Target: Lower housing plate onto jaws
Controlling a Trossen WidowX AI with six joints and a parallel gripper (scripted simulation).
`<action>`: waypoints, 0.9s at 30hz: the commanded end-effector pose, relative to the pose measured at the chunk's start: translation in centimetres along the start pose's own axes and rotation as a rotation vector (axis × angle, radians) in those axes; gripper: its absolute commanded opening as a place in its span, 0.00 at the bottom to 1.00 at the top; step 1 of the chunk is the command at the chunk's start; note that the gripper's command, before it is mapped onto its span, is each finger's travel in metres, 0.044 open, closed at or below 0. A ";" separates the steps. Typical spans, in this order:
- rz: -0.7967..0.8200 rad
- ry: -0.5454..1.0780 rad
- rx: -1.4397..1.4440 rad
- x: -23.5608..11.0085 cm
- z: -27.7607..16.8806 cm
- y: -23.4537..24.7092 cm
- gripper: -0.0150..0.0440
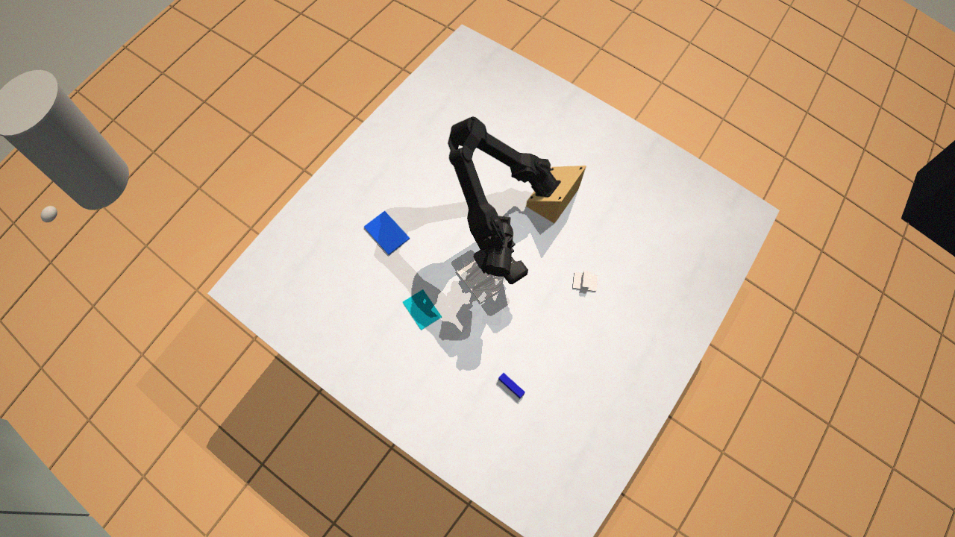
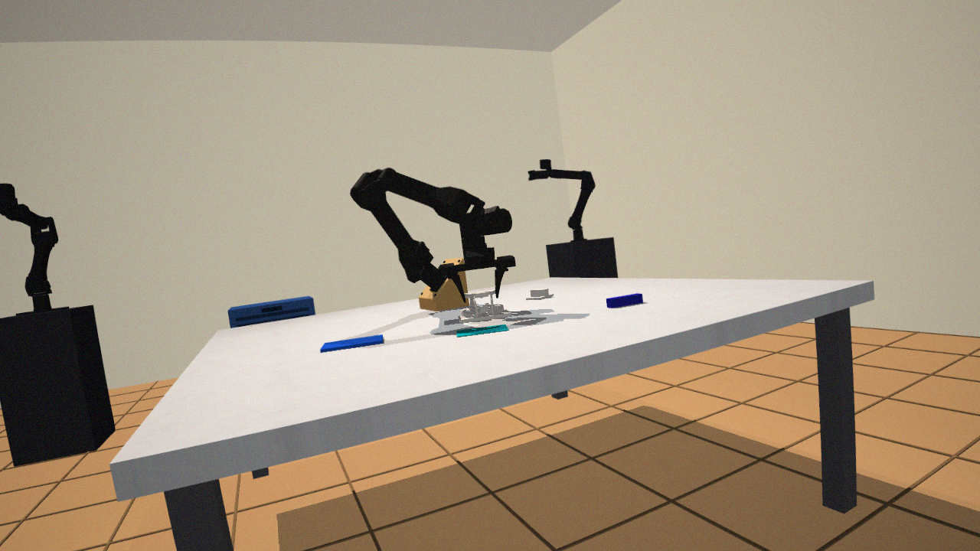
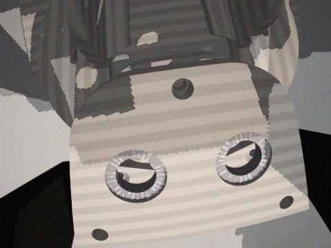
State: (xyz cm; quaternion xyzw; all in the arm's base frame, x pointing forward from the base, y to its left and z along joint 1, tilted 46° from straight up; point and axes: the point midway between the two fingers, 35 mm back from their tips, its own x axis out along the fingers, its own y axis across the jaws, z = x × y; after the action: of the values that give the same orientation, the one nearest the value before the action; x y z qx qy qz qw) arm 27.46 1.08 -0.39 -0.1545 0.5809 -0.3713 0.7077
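White, faintly mottled table (image 1: 641, 333) (image 2: 274, 383): work surface, supported on dark legs over orange tiled floor (image 1: 801, 427) (image 2: 925, 411). Beige walls (image 2: 205, 137) met at a corner in the exterior view.

End effector: the gripper (image 1: 501, 262) (image 2: 481, 299) (image 3: 184, 158) was closed on the housing plate (image 2: 479, 294) (image 3: 179, 138), fingers set wide at opposite edges. The plate was positioned over the pale lower assembly (image 1: 483, 292) (image 2: 483, 311) (image 3: 165, 21); full seating could not be verified.

Surface layout, top view, clock centred on the gripper: wedge mount (image 1: 567, 183) (image 2: 438, 300) at 1 o'clock; small pale part (image 1: 589, 281) (image 2: 540, 293) at 3; dark blue bar (image 1: 511, 385) (image 2: 624, 301) at 6; teal piece (image 1: 415, 315) (image 2: 482, 331) at 8; blue block (image 1: 386, 232) (image 2: 352, 343) between 9 and 10. Beyond the table, also between 9 and 10, stood a grey cylinder (image 1: 80, 153).
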 end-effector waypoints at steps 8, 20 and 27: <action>-0.009 0.003 -0.009 1.4 -0.3 -0.3 0.85; -0.009 0.003 -0.009 1.4 -0.3 -0.3 0.85; -0.009 0.003 -0.012 1.5 -0.3 -0.3 0.85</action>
State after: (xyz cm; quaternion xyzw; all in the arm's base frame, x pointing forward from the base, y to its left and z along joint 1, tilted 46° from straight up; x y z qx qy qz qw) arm 27.22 0.04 -1.28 -0.1567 0.5823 -0.3728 0.7053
